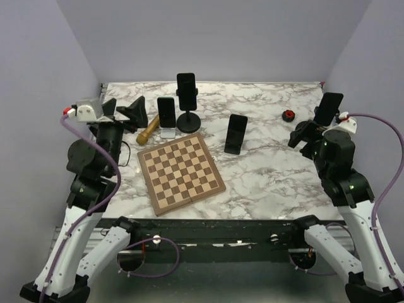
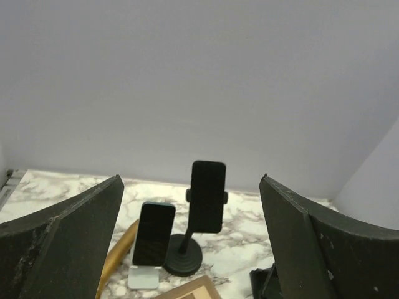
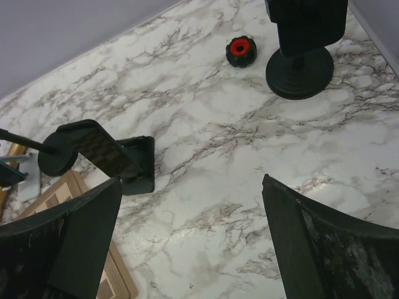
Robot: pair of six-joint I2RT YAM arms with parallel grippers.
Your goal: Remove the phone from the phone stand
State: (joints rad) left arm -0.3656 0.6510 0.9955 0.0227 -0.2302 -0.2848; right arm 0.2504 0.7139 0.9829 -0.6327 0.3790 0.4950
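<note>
A glossy slab phone (image 2: pixel 207 196) is standing clamped beyond the spread jaws of the left gripper (image 2: pixel 190 182). The right gripper (image 3: pixel 191 179) is hovering, jaws apart.

**Arm Hardware: External Appearance**

The left arm (image 1: pixel 95 167) and right arm (image 1: pixel 341 170) are showing black joint housings above white lower links. Their purple cables (image 1: pixel 117 172) are running along each arm, the right one looping out at 3 o'clock. The fingers (image 2: pixel 62 243) are appearing matte black and scuffed.

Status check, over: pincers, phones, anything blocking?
Left pincer open, empty. Right pincer open, empty. Four phones on stands, untouched. Chessboard nearby, not blocking.
</note>
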